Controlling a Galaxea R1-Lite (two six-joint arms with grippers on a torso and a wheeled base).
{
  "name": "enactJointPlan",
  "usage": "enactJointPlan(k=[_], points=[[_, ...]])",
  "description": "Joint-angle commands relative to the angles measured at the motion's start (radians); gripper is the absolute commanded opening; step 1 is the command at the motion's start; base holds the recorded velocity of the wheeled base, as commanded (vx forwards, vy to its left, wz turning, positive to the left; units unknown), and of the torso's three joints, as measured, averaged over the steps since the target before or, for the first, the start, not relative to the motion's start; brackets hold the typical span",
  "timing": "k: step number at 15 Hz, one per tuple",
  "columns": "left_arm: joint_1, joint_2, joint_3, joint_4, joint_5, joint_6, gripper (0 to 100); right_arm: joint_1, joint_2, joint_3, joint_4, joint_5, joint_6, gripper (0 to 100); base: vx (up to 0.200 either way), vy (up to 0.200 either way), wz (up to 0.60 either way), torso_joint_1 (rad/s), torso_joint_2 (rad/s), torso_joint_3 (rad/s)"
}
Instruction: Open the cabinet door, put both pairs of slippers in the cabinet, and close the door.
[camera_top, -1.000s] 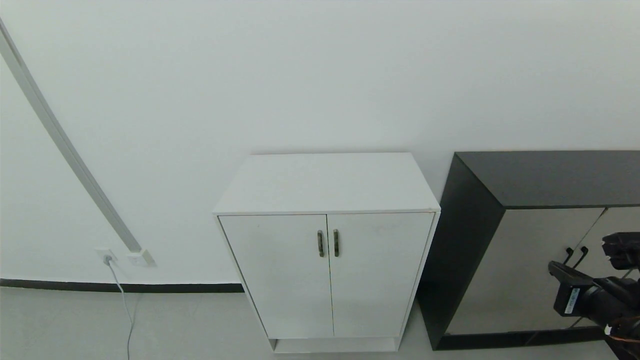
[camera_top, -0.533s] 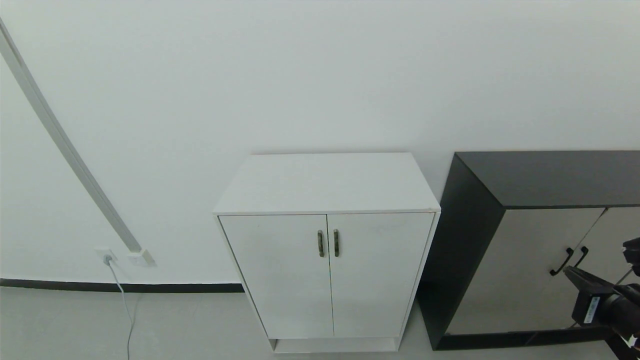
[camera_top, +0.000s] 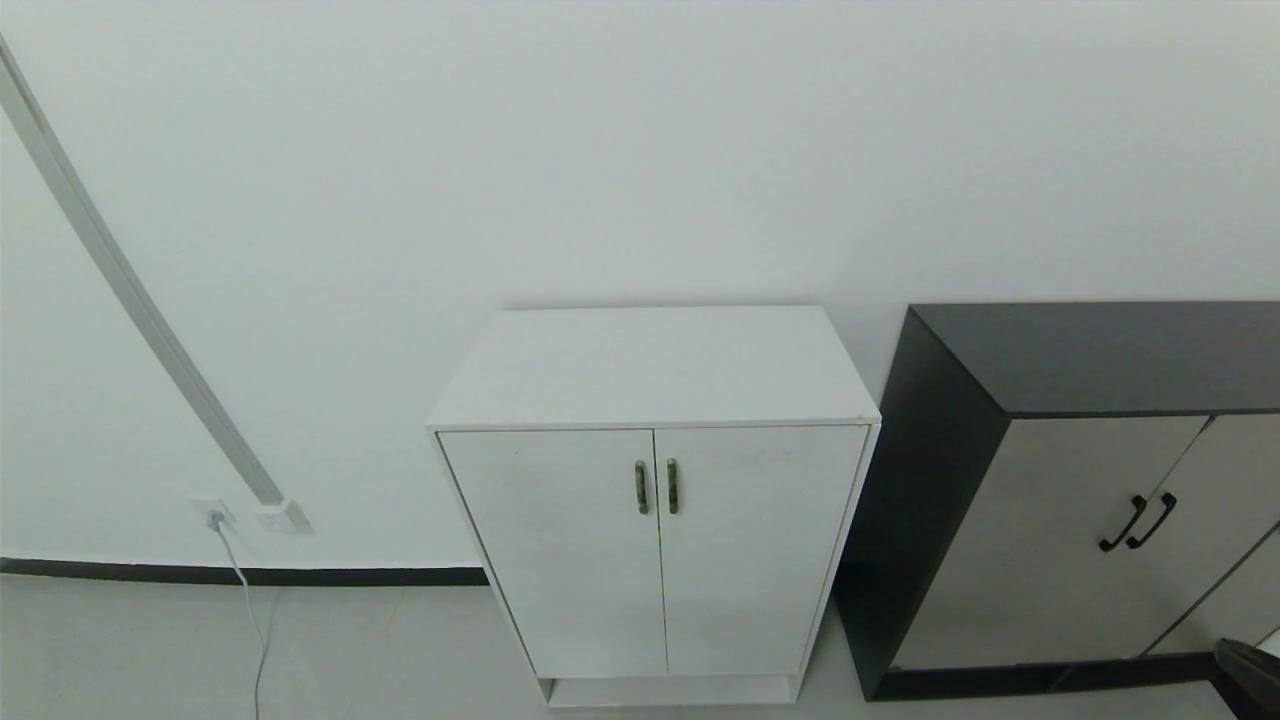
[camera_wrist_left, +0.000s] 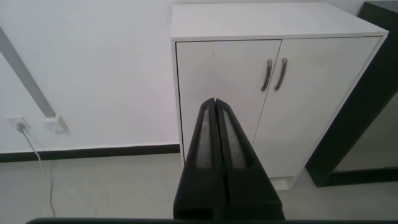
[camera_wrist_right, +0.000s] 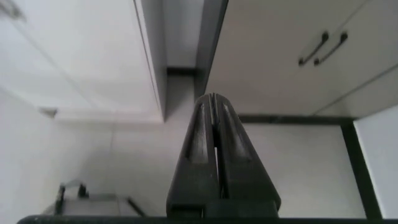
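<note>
White two-door cabinet (camera_top: 560, 550) standing shut against the wall (camera_top: 640, 150), black cabinet (camera_top: 1040, 365) just beside it, left gripper (camera_wrist_left: 215, 106) fingers pressed together, right gripper (camera_wrist_right: 213, 102) fingers also pressed together.

The cabinet (camera_top: 655, 500) stands on the floor (camera_top: 400, 650), with its back against the wall (camera_top: 640, 150). Its two doors meet in the middle, and the two handles (camera_top: 656, 487) stand upright side by side at the seam. Just beside it, on the robot's right, a second cabinet (camera_top: 1090, 480) stands against the same wall, with its own pair of handles (camera_top: 1138, 521) at the seam of its doors. On the left, well apart from the cabinet, a socket (camera_top: 212, 515) sits low on the wall. A cable (camera_top: 250, 620) hangs from it down to the floor. A duct (camera_top: 130, 290) runs slanting up the wall from beside the socket. The left gripper (camera_wrist_left: 215, 102) is before the cabinet's left door, apart from it. The right gripper (camera_wrist_right: 213, 99) is before the narrow gap between the two cabinets.
</note>
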Motion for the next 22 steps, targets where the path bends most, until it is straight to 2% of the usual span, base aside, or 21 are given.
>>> enactJointPlan(k=[1, 4, 7, 15, 18, 20, 22], points=[[0.000, 0.000, 0.000, 0.000, 0.000, 0.000, 0, 0.004, -0.292, -0.037, 0.255, 0.030, -0.006, 0, 0.000, 0.000, 0.00, 0.000, 0.00, 0.000], [0.000, 0.000, 0.000, 0.000, 0.000, 0.000, 0, 0.005, -0.437, -0.040, 0.453, 0.079, -0.006, 0, 0.000, 0.000, 0.00, 0.000, 0.00, 0.000], [0.000, 0.000, 0.000, 0.000, 0.000, 0.000, 0, 0.007, -0.490, -0.026, 0.544, 0.117, -0.009, 0, 0.000, 0.000, 0.00, 0.000, 0.00, 0.000], [0.000, 0.000, 0.000, 0.000, 0.000, 0.000, 0, 0.013, -0.511, 0.005, 0.538, 0.134, -0.037, 0, 0.000, 0.000, 0.00, 0.000, 0.00, 0.000], [0.000, 0.000, 0.000, 0.001, 0.000, 0.000, 0, -0.005, -0.490, 0.037, 0.515, 0.131, 0.044, 0, 0.000, 0.000, 0.00, 0.000, 0.00, 0.000], [0.000, 0.000, 0.000, 0.000, 0.000, 0.000, 0, -0.096, -0.490, 0.035, 0.507, 0.131, 0.041, 0, 0.000, 0.000, 0.00, 0.000, 0.00, 0.000], [0.000, 0.000, 0.000, 0.000, 0.000, 0.000, 0, -0.116, -0.493, 0.035, 0.507, 0.131, 0.040, 0, 0.000, 0.000, 0.00, 0.000, 0.00, 0.000]])
